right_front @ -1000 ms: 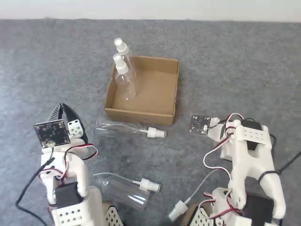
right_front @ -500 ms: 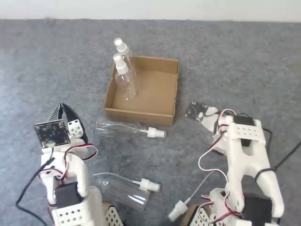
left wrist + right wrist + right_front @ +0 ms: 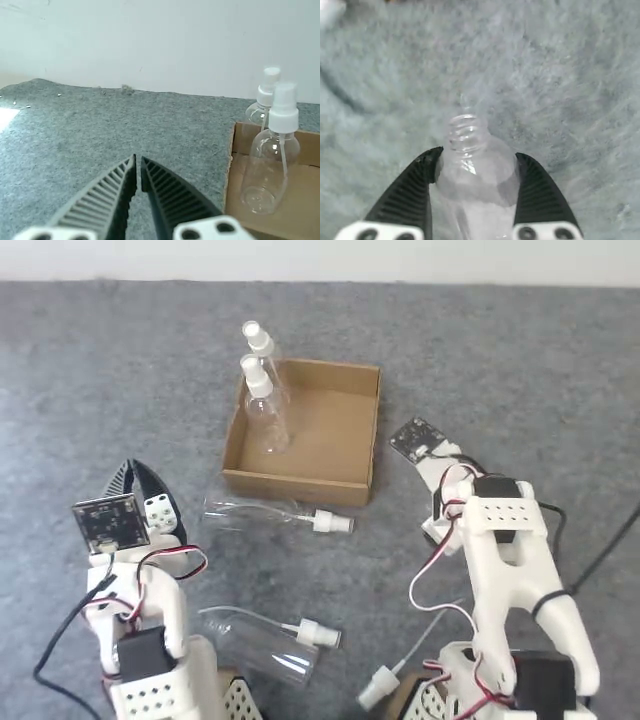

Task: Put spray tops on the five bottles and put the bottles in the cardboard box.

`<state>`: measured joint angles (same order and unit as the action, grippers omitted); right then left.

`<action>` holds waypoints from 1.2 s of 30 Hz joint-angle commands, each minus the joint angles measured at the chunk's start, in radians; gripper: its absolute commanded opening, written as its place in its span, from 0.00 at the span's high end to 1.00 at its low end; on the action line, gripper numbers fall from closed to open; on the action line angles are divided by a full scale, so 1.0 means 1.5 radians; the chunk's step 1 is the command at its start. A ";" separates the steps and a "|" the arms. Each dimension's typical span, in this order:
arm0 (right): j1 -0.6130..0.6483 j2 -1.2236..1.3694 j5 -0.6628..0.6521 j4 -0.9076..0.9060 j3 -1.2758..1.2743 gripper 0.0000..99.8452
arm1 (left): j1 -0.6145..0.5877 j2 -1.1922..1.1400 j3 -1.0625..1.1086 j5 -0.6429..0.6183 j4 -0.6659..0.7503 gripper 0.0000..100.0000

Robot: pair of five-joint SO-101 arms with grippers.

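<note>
Since the earlier frames, my right arm [image 3: 505, 540] had swung forward toward the box [image 3: 300, 483], and its wrist board [image 3: 413, 438] sat just beside the box's right wall. My left arm [image 3: 140, 610] had not moved.

Right gripper [image 3: 477, 156]: fingers [image 3: 415, 190] were clamped on the open bottle [image 3: 476, 192], one on each side of its body. The threaded neck carried no top and pointed away from the wrist, over the carpet [image 3: 570, 75].

Left gripper [image 3: 137, 162]: fingers were together and held nothing. It hung above the carpet, left of the box's front left corner.

Box contents and surroundings:
- The standing bottle [image 3: 268, 410], top fitted, was upright in the box, by its left wall.
- The rear bottle [image 3: 262, 343], top fitted, stood just behind it. I could not tell whether it was inside the box wall or outside.
- The front bottle [image 3: 262, 511], top not fitted, lay on its side just before the box's front wall.
- The near bottle [image 3: 262, 650] lay close to my left arm's base. A top [image 3: 318, 633] lay at its right end; I could not tell whether it was seated.
- The loose top [image 3: 380, 685], with its tube, lay between the two arm bases.
</note>
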<state>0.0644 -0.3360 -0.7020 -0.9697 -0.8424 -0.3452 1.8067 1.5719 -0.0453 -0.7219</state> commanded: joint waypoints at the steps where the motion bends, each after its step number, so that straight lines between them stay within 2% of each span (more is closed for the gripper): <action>1: 0.024 -0.028 0.089 0.002 0.044 0.98 | 0.002 0.008 -0.010 0.008 0.018 0.99; 7: 0.029 -0.027 0.150 -0.012 0.044 0.96 | 0.002 0.008 -0.010 0.008 0.018 0.99; 10: 0.035 -0.027 0.148 -0.047 0.044 0.89 | 0.002 0.008 -0.010 0.008 0.018 0.99; 13: 0.037 -0.027 0.098 -0.077 0.044 0.84 | 0.002 0.008 -0.010 0.008 0.018 0.99; 19: 0.044 -0.027 0.040 -0.098 0.045 0.82 | 0.002 0.008 -0.010 0.008 0.018 0.99; 24: 0.047 -0.027 -0.016 -0.120 0.044 0.70 | 0.002 0.008 -0.010 0.008 0.018 0.99; 36: 0.072 -0.027 -0.079 -0.117 0.044 0.70 | 0.002 0.008 -0.010 0.008 0.018 0.99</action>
<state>0.1381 -0.3360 -0.7772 -1.1385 -0.8424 -0.3452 1.8067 1.5719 -0.0391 -0.7219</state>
